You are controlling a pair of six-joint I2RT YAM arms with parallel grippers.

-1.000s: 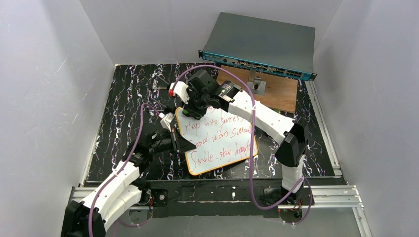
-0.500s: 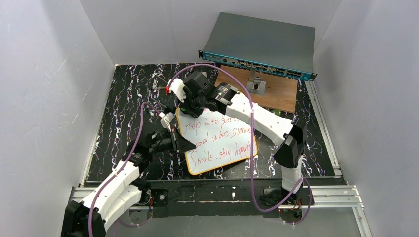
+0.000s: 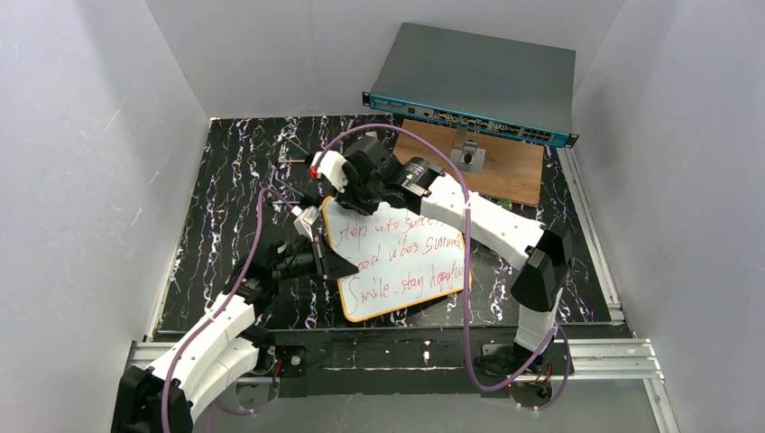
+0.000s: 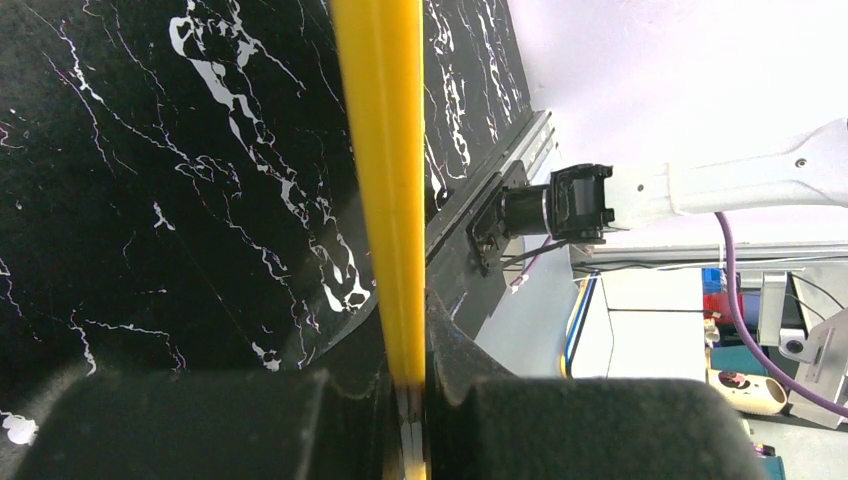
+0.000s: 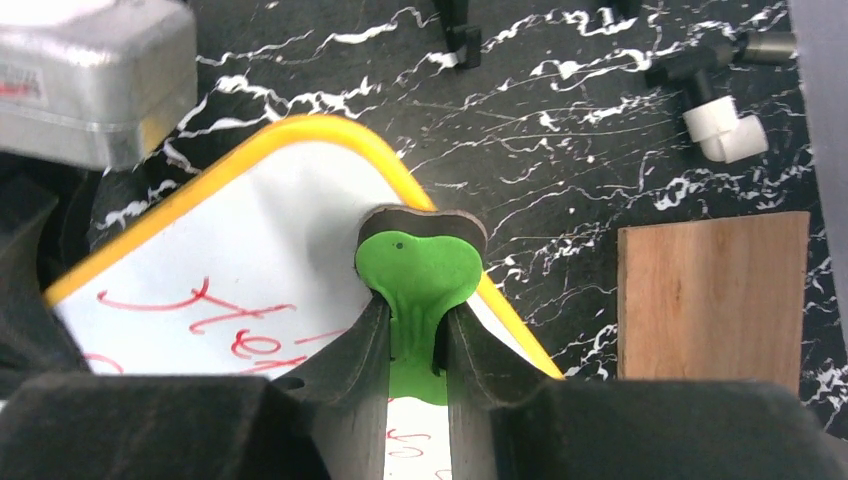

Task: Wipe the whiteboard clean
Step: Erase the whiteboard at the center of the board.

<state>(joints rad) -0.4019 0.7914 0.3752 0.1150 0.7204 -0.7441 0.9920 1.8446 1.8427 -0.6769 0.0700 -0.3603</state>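
The whiteboard (image 3: 401, 262) is held tilted above the black marble table, yellow-framed and covered with red handwriting. My left gripper (image 3: 317, 257) is shut on its left edge. In the left wrist view the yellow frame (image 4: 385, 180) runs straight up from between the closed jaws of that left gripper (image 4: 408, 385). My right gripper (image 3: 356, 194) is over the board's far left corner, shut on a green eraser (image 5: 420, 255). The eraser's dark felt edge sits at the rounded corner of the whiteboard (image 5: 250, 260), above the first line of writing. That right gripper (image 5: 415, 325) pinches the eraser's narrow waist.
A brown wooden board (image 3: 510, 171) lies at the back right, carrying a stand with a grey network switch (image 3: 474, 86) above it. A white elbow fitting (image 5: 722, 135) and small dark parts (image 3: 289, 155) lie on the table behind the whiteboard. Grey walls close in three sides.
The right gripper with the eraser has shifted slightly around the board's far left corner, and the right elbow has swung to the right. The left arm has not moved.
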